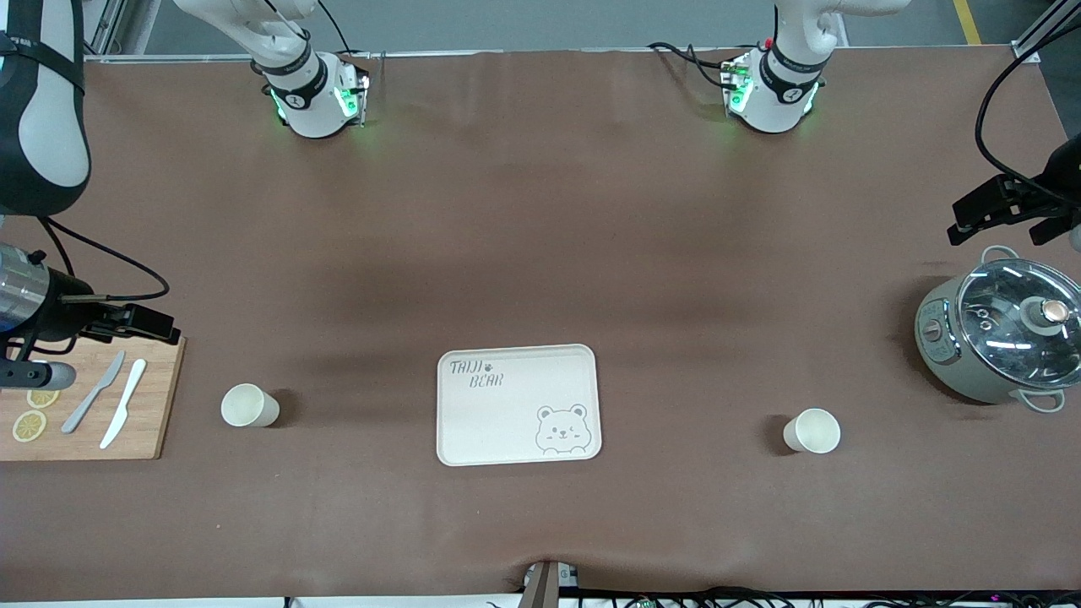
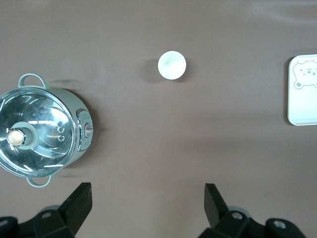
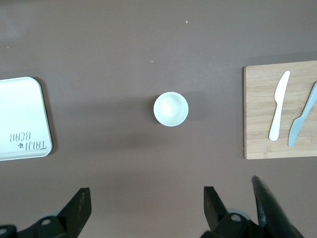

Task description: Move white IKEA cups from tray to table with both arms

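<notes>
Two white IKEA cups stand upright on the brown table. One cup (image 1: 249, 405) is toward the right arm's end; it also shows in the right wrist view (image 3: 171, 108). The other cup (image 1: 812, 431) is toward the left arm's end; it also shows in the left wrist view (image 2: 172, 65). My right gripper (image 1: 169, 329) is open and empty, up in the air over the cutting board's edge. In its own view (image 3: 147, 201) it is apart from the cup. My left gripper (image 1: 958, 221) is open and empty, high over the table beside the pot. In its own view (image 2: 147, 198) it is apart from the cup.
A cream bear tray (image 1: 490, 422) lies between the two cups. A grey-green lidded pot (image 1: 996, 338) stands at the left arm's end. A wooden cutting board (image 1: 160, 397) with two knives (image 1: 124, 404) and lemon slices (image 1: 29, 422) lies at the right arm's end.
</notes>
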You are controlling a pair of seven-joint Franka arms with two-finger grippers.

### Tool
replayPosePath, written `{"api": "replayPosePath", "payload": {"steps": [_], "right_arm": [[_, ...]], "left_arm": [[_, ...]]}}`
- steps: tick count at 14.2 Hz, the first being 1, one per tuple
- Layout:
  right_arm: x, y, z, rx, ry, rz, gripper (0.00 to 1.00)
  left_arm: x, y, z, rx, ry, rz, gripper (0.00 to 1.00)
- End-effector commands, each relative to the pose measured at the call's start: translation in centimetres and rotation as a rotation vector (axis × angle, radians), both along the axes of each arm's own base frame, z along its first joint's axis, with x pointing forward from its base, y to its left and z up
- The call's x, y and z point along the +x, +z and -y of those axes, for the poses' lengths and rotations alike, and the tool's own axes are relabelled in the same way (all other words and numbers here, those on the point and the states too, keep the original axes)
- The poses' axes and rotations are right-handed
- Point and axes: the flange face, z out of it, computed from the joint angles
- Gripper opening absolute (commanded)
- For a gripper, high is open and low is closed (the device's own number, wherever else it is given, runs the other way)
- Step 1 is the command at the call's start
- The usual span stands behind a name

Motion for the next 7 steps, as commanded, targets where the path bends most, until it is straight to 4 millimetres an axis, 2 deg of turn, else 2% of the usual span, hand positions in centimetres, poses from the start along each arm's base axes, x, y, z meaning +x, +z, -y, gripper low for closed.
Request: {"api": "replayPosePath", "payload": {"steps": [1, 7], "right_arm": [[-0.08, 0.12, -0.24, -0.012, -0.013, 0.005, 1.0], [0.03, -0.25, -0.25, -0.012, -0.011, 0.001, 1.0]], "left_arm": [[0.28, 0.48, -0.25, 0.024, -0.008, 0.01, 1.0], [0.23, 0.57, -0.34, 0.024, -0.006, 0.012, 1.0]]}}
